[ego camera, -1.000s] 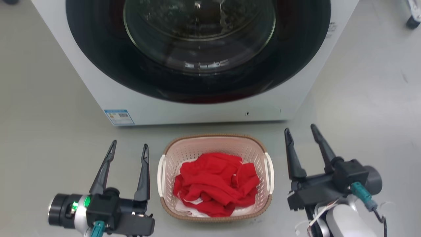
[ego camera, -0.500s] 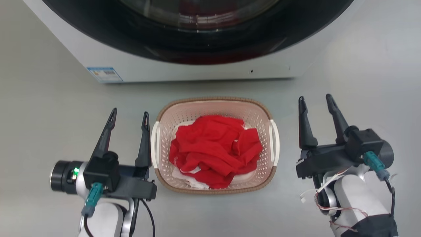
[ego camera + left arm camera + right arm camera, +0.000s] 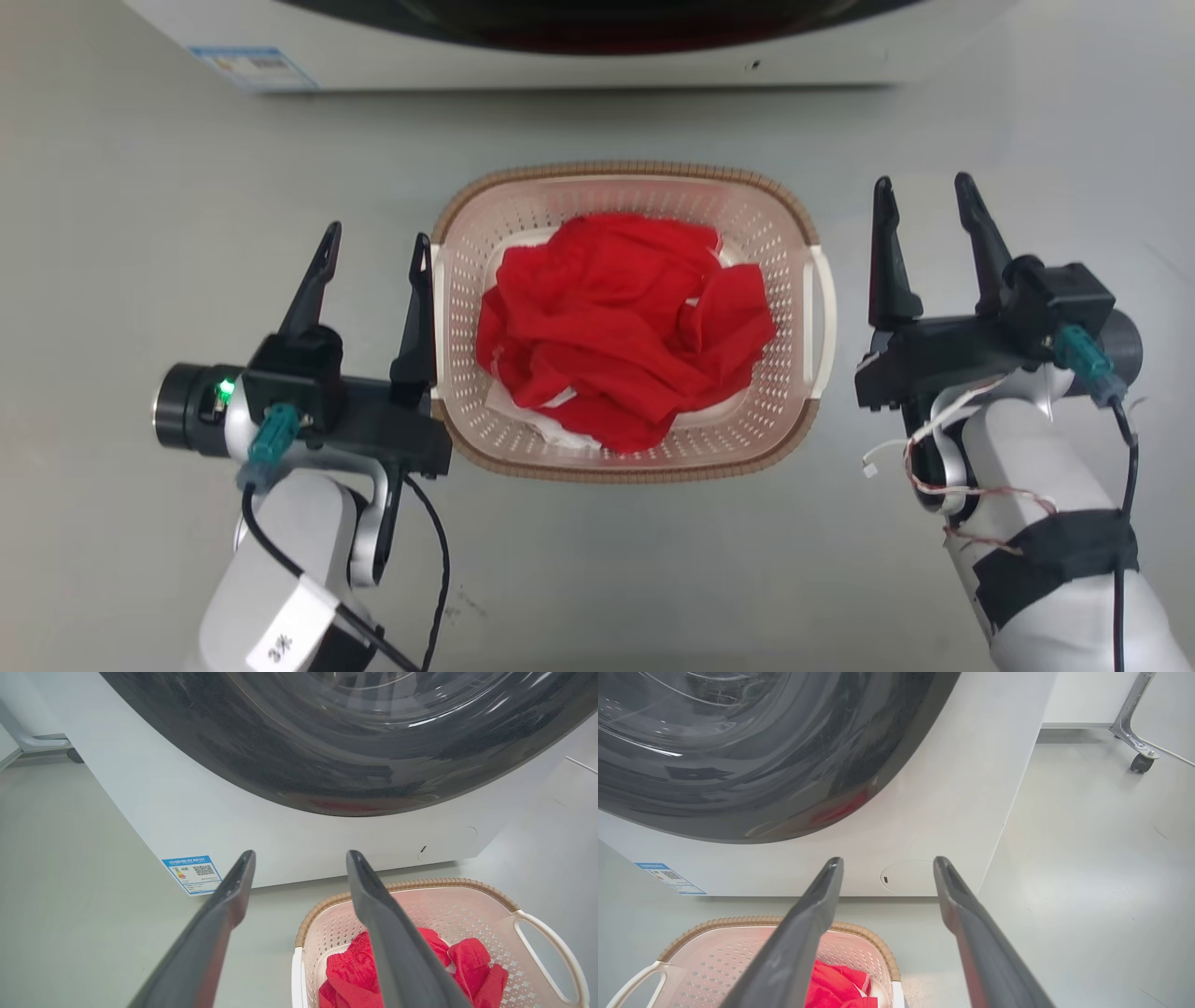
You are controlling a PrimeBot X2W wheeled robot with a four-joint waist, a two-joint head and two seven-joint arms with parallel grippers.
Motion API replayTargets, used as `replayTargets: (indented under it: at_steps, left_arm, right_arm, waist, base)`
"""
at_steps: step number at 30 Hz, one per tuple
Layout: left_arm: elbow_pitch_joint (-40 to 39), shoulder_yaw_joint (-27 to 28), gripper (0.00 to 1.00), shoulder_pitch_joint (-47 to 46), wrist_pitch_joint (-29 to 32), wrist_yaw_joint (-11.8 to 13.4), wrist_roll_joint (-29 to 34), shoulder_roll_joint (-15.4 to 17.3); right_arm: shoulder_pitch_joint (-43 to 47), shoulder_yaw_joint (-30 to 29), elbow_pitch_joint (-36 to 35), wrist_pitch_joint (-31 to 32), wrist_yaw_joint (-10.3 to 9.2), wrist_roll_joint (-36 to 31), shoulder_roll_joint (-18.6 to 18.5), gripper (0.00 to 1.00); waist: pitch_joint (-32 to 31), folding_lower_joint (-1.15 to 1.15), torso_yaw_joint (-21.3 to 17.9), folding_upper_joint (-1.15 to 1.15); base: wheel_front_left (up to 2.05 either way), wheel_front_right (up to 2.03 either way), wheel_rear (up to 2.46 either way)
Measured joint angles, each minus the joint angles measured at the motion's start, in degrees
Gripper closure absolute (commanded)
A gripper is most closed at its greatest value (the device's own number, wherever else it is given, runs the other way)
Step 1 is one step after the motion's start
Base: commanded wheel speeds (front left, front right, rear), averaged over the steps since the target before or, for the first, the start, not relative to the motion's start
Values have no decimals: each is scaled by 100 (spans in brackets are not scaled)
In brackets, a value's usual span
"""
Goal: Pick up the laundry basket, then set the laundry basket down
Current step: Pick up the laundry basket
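Your left end effector: fingers spread wide, empty, inner finger right against left side of laundry basket; contact unclear. Your right end effector: wide too, empty, gap to right handle. Basket on floor between them: pale pink, perforated, brown woven rim, white handles, red clothes heaped inside. Upright, long axis across your view, handles facing sides. Bare floor strip beyond far rim, then washing machine.
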Motion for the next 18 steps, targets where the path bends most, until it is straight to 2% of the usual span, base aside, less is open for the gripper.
replayTargets:
  at_steps: [11, 18]
  left_arm:
    - [920, -58, 0, -710, 24, -157, -76, -52]
    - [1546, -105, 0, -892, 24, -297, -122, -80]
  right_arm:
    - [-459, -19, 735, 5, 0, -14, 1, 0]
    - [-558, 3, 1233, 4, 1, -2, 19, 0]
  waist:
    - [874, 0, 91, 0]
    - [1171, -1, 156, 0]
  base:
    - [0, 0, 0]
    - [0, 0, 0]
